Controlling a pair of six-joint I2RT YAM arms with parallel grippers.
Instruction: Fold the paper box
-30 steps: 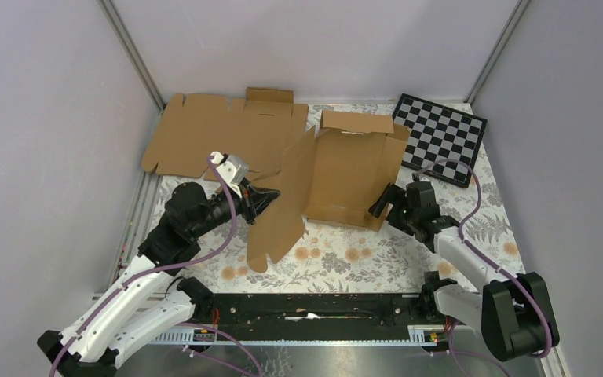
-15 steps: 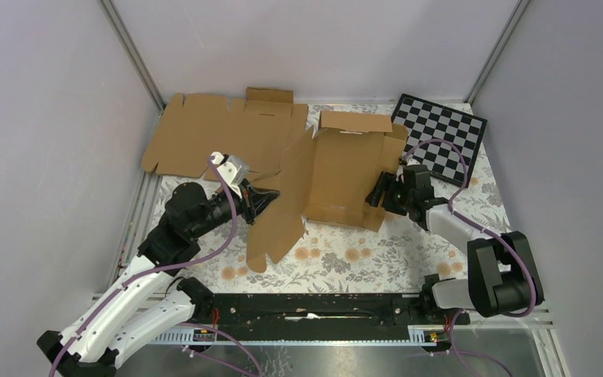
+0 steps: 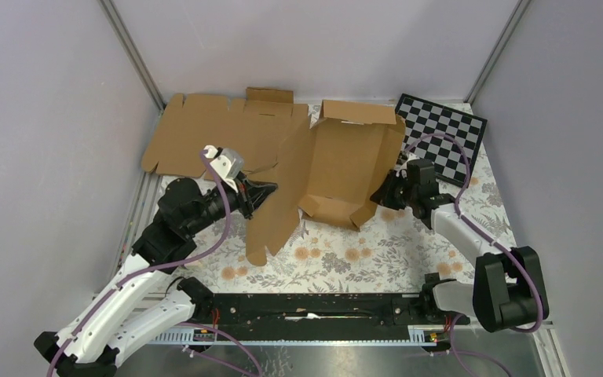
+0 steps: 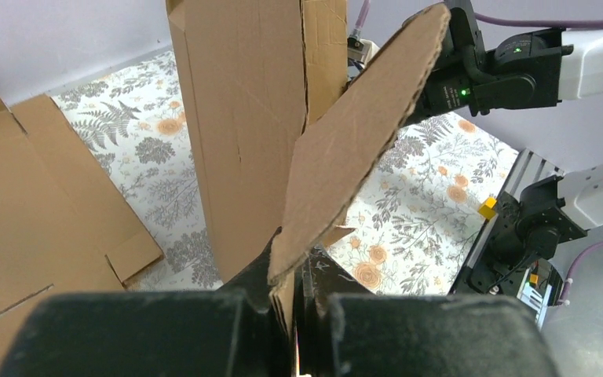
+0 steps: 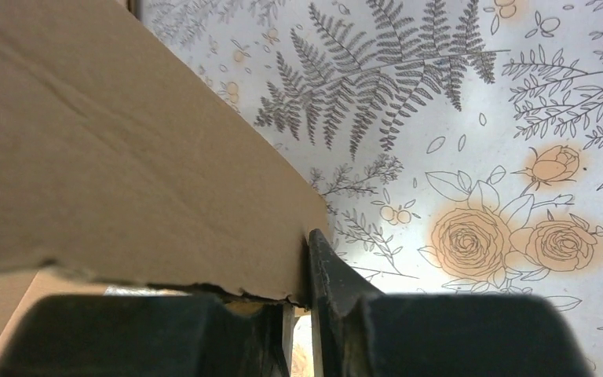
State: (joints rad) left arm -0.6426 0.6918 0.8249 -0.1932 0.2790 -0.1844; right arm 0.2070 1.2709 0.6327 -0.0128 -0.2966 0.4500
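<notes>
We've got the paper box (image 3: 349, 165) in the middle of the table (image 3: 361, 255), a bit toward the far side. It sits between the flat cardboard sheet (image 3: 204, 133) on the left and the checkerboard (image 3: 444, 137) at the far right. It's only partly formed. The bottom panel faces up at us, the far flap is folded up along the back edge, and the long left panel is raised, running from the box down toward the near side.

The left gripper (image 3: 265, 191) comes in from the left and has that long panel by its edge. On the left wrist camera we see the cardboard edge running right down between the two black fingers (image 4: 243, 287). They're drawn in narrow and pinching it.

Over on the right, the right gripper (image 3: 382, 195) is at the box's near right corner. Its wrist view shows a brown panel filling the left of the picture. The panel's torn-looking lower edge is sandwiched in the thin gap between the fingertips (image 5: 331, 271), so it's clamped on too. The checkerboard lies flat just beyond the box's far right corner, and whether the two touch we can't tell.
</notes>
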